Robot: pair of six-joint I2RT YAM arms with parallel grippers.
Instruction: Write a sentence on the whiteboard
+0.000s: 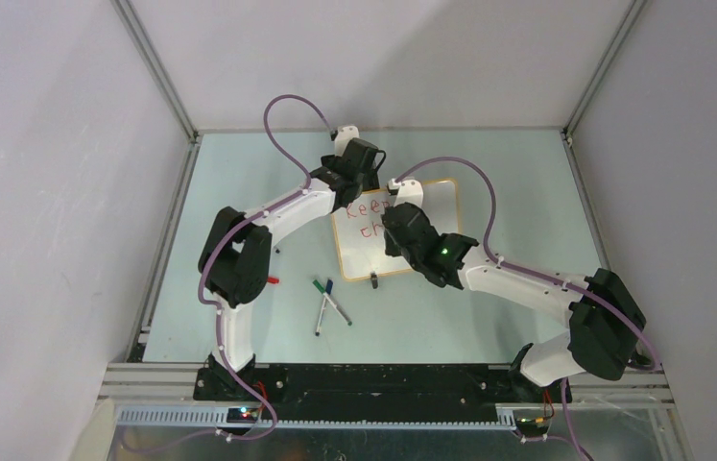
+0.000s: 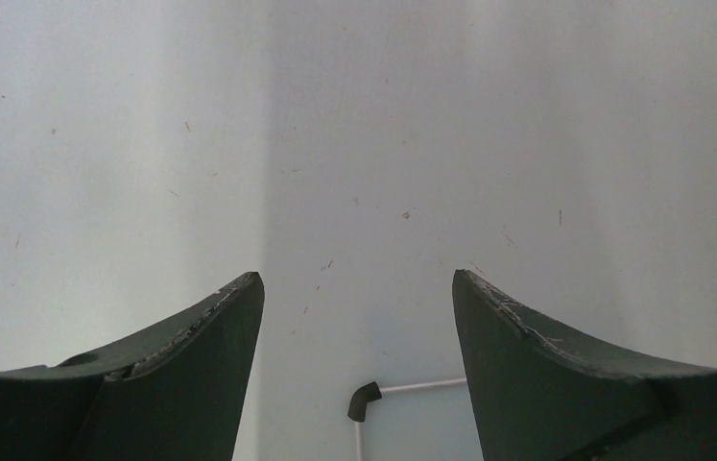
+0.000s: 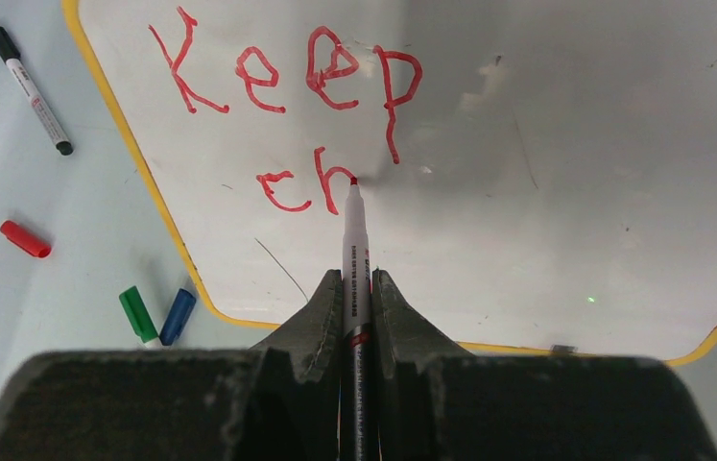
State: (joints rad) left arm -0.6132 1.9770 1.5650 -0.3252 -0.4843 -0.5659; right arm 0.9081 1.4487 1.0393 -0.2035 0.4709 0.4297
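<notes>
Right tool leans over the whiteboard, mid-worktop; left tool hovers by its far-left corner. Left wrist: tips apart, empty. Right wrist: tool clamped on red marker, tip at "ch" of the sentence. Press softly, keep letters level.
</notes>
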